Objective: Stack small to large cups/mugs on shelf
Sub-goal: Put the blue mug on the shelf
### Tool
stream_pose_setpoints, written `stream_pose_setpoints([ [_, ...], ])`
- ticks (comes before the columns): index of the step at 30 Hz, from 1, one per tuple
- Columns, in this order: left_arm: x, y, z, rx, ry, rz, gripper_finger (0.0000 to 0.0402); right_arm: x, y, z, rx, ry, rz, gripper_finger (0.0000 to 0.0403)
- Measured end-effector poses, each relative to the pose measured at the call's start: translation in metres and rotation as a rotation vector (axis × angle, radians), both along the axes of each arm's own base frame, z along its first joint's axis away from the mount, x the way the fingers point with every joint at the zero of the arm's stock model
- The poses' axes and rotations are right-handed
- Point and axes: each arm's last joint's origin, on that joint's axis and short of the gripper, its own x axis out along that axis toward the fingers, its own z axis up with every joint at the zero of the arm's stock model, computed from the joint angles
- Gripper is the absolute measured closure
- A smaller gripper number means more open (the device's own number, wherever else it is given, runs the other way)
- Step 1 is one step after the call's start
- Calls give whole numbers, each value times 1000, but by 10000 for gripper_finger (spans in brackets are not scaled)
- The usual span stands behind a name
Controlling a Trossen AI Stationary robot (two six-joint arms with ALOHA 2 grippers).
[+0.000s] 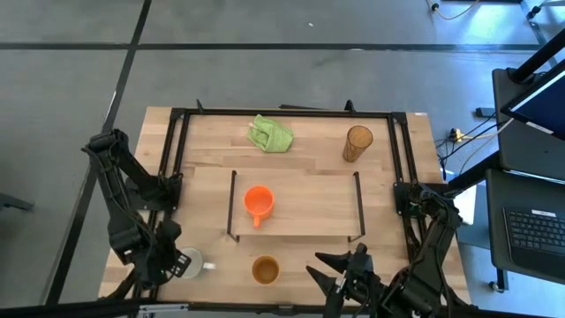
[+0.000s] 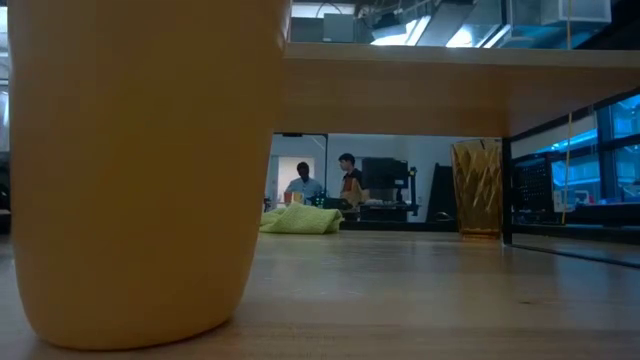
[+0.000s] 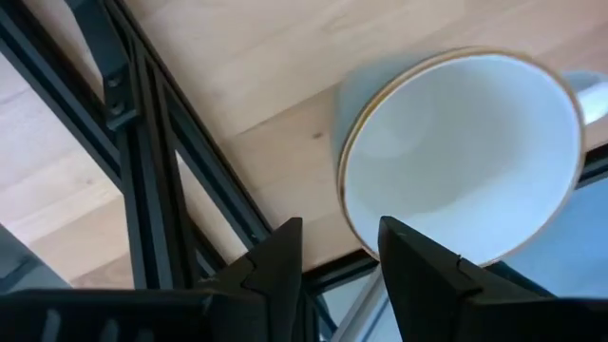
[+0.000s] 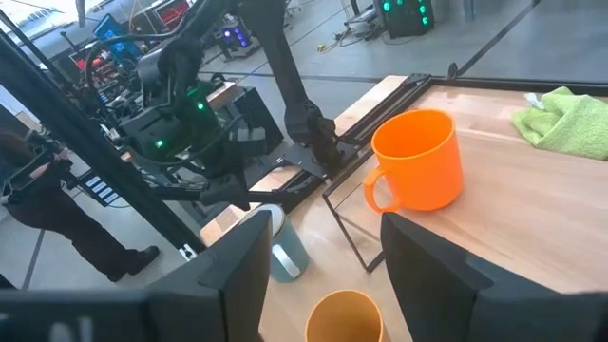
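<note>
My left pincer [image 1: 172, 259] hangs released over the white mug [image 1: 187, 262]; my right pincer [image 1: 340, 276], also released, waits by the desk's [image 1: 309, 150] front edge.

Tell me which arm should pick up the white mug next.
Left. The left gripper, open, hangs right beside the white mug at the table's front left corner; the right gripper is raised to the right of the tan-brown cup.

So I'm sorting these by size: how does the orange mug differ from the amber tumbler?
The orange mug is opaque and has a handle; the amber tumbler is see-through and has none. The mug already stands on the shelf; the tumbler stands on the table behind it, near the far right corner. Both are upright.
</note>
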Motion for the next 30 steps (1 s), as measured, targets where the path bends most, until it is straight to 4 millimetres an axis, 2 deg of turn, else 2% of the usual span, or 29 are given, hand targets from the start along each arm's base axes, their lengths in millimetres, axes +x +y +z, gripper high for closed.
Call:
stream_pose_setpoints([
  [4,0,0,0,-9,-10,2,267,3,-2,0,1,0,-8,203],
  [11,3,-3,-22,-45,-28,11,267,4,-2,1,17,-13,-10,203],
  [19,-1,3,-34,6,13,8,267,4,-1,1,24,-18,-9,203],
  [30,5,4,-55,-44,-29,26,267,4,-1,1,16,-14,-9,203],
])
